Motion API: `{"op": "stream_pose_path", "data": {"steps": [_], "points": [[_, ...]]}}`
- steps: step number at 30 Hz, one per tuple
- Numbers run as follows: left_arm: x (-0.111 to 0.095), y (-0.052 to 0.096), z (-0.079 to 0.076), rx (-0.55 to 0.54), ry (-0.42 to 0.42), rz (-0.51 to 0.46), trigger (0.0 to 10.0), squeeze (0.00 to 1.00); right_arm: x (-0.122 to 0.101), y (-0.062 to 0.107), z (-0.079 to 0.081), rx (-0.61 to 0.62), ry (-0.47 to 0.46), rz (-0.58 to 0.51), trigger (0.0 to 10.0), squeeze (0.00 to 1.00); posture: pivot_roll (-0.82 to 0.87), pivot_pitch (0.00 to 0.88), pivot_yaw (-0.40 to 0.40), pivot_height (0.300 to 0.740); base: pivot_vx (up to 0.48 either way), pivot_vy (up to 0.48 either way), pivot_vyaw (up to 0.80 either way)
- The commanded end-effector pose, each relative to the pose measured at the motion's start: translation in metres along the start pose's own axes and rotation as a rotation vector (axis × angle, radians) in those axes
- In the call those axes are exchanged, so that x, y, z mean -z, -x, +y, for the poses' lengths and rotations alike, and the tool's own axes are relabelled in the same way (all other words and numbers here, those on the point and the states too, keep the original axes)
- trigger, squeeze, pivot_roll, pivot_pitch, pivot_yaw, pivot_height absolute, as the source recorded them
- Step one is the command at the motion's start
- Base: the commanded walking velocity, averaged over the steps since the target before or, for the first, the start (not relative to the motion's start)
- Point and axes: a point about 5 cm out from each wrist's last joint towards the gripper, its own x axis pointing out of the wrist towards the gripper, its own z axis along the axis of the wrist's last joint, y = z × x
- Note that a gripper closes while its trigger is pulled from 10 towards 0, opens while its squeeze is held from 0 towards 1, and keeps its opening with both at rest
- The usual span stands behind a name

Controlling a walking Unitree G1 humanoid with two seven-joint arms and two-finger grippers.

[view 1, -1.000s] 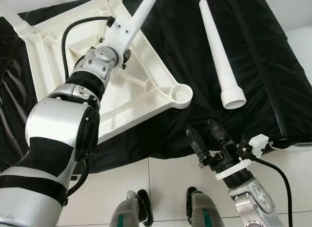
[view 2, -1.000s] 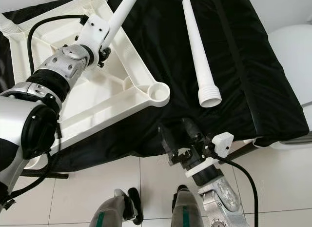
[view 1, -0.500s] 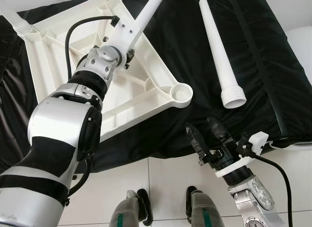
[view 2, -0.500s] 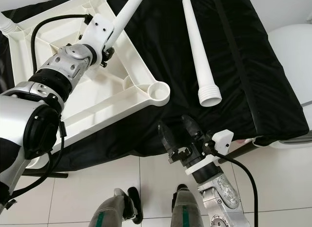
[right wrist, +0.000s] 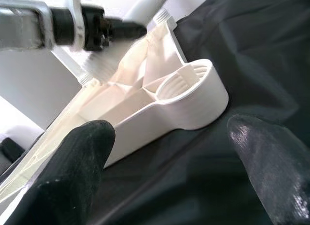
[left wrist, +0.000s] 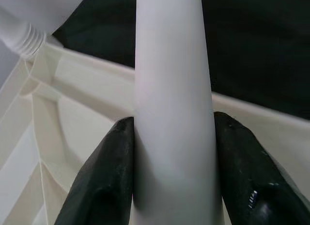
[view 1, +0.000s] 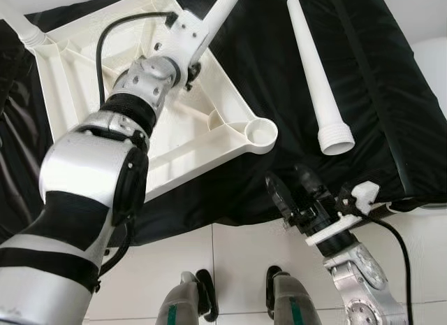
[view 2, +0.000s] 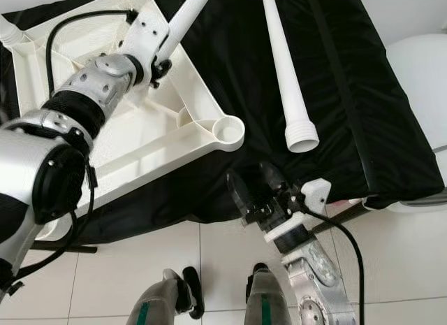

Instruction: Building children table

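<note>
The left gripper (left wrist: 172, 152) is clamping a white tapered plastic table leg (left wrist: 172, 89) between its two black fingers (left wrist: 104, 181), one pad on each side, the leg's long axis running straight ahead out of the fingers past the edge of the upturned white ribbed plastic tabletop (view 1: 77, 94). That tabletop is lying underside-up on a black cloth-covered surface (view 1: 391, 94).

The right gripper (view 1: 293, 192) is hovering with its fingers (right wrist: 80, 157) spread apart and holding nothing, just off the near edge of the cloth. Directly ahead of those fingers, between their tips in the wrist view, is sitting the round empty corner socket (view 1: 260, 133) of the tabletop.

A second loose white tapered plastic leg (view 1: 316, 73) is lying beyond and to the right of the right fingers, its threaded wide end (view 1: 335, 140) pointing back at them and its axis running away. The right arm is clearly the nearer one; by my judgement, it would reach forward for the tabletop's near corner socket.
</note>
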Motion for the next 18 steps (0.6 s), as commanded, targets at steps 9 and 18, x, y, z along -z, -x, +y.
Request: {"op": "stream_pose_path", "data": {"steps": [9, 18], "points": [[-0.025, 0.014, 0.031, 0.075, 0.134, -0.159, 10.0, 0.0, 0.01, -0.027, -0.011, -0.044, -0.087, -0.008, 10.0, 0.0, -0.03, 0.129, 0.087, 0.74, 0.0, 0.0, 0.0], [-0.022, 0.034, 0.069, 0.005, 0.284, -0.275, 10.0, 0.0, -0.001, -0.06, -0.026, -0.091, -0.124, -0.057, 10.0, 0.0, 0.01, 0.079, 0.037, 0.74, 0.0, 0.0, 0.0]]}}
